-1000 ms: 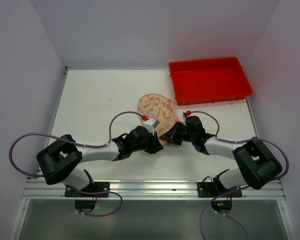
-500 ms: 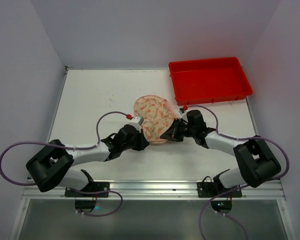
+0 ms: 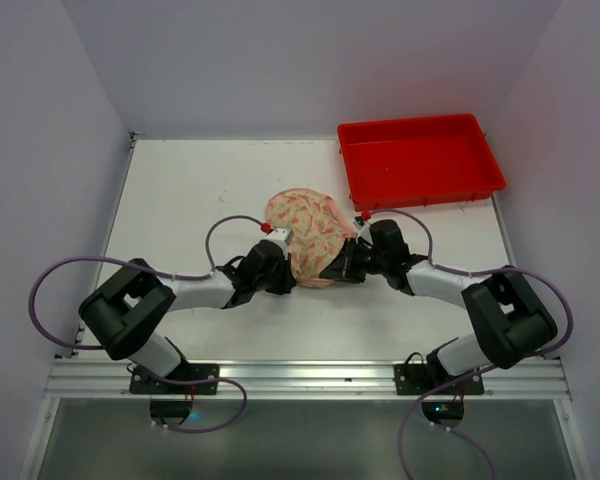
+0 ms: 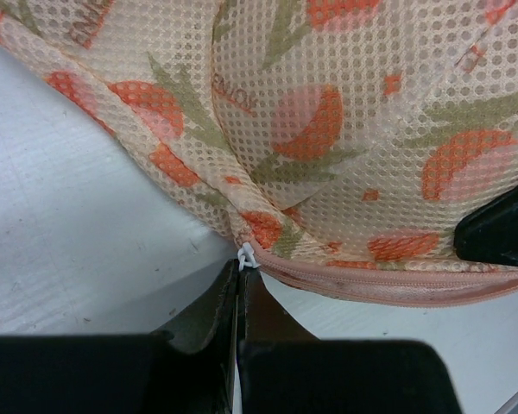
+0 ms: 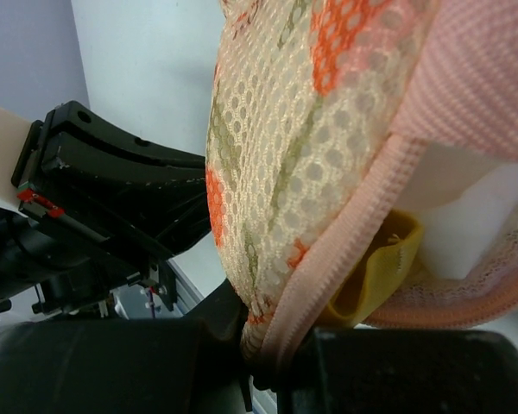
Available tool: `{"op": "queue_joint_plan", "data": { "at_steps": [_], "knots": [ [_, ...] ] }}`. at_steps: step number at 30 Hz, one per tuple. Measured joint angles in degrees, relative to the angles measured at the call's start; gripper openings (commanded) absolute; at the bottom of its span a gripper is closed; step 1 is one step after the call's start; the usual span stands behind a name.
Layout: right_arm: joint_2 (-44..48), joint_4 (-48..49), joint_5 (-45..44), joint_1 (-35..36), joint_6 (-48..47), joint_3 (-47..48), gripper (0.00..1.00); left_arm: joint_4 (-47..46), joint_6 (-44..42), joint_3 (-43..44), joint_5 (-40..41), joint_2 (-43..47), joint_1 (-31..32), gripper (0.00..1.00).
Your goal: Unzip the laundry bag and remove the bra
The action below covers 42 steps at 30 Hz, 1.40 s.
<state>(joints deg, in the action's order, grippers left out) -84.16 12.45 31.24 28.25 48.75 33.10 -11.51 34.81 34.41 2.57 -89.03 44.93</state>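
This is a robotics lab test cell rather than a home or shop. A plain white bench [image 3: 180,200] fills the middle of the overhead view. Bare pale lavender walls [image 3: 280,60] box it in at the top, left and right of the frame. An aluminium rail [image 3: 300,376] runs along the lower edge, with the left arm [image 3: 195,292] and right arm [image 3: 440,285] bolted there, both trailing looped purple cables [image 3: 232,219]. A red plastic tray [image 3: 425,197] sits at the upper right.
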Motion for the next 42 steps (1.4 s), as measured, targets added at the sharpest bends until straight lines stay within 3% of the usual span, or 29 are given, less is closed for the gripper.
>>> {"op": "queue_joint_plan", "data": {
  "at_steps": [3,5,6,8,9,12,13,14,18,25,31,37,42],
  "knots": [
    [0.00,0.24,-0.76,0.55,-0.04,0.00,0.00,0.02,0.02,-0.02,0.00,0.26,-0.59,0.00],
    [0.00,0.42,-1.62,1.25,0.04,0.09,0.09,0.42,0.02,-0.20,0.02,1.03,-0.90,0.04],
    [0.00,0.50,-1.86,1.62,0.20,0.13,0.29,0.76,0.00,-0.37,0.07,1.66,-1.07,0.07],
    [0.00,-0.44,-2.10,2.93,0.85,0.35,0.54,2.62,-0.26,-0.72,1.49,3.61,-1.51,0.21],
    [0.00,-1.70,-2.12,3.89,1.07,0.33,0.73,3.72,-0.39,-1.07,2.95,4.92,-2.10,0.24],
    [0.11,-5.25,-2.58,6.78,1.16,0.42,0.92,7.67,-0.79,-1.86,6.78,9.99,-4.04,0.43],
    [0.42,-6.43,-3.30,7.56,1.11,0.44,0.95,9.01,-1.09,-1.86,7.80,12.07,-4.26,0.56],
    [1.09,-7.96,-3.87,7.96,0.94,0.42,0.99,10.47,-1.46,-1.86,8.72,14.32,-4.31,0.62],
    [7.39,-15.82,-9.40,7.98,-0.79,1.14,0.99,15.54,-1.51,-1.29,11.91,22.60,-4.28,0.75],
    [23.28,-26.29,-21.49,2.95,-5.20,3.80,0.99,22.01,-1.57,8.26,15.74,22.49,-3.19,0.77],
    [33.79,-30.99,-27.93,-6.75,-7.34,2.23,0.99,24.48,-2.32,24.61,22.64,6.45,3.93,0.77],
    [43.65,-33.24,-30.36,-7.32,-6.69,-3.02,0.99,25.14,-4.68,43.69,28.52,-13.49,6.86,0.76],
    [46.62,-34.14,-30.38,-7.32,-6.16,-5.42,0.99,27.08,-8.15,58.55,34.53,-27.69,7.21,0.68]
  ]
}}
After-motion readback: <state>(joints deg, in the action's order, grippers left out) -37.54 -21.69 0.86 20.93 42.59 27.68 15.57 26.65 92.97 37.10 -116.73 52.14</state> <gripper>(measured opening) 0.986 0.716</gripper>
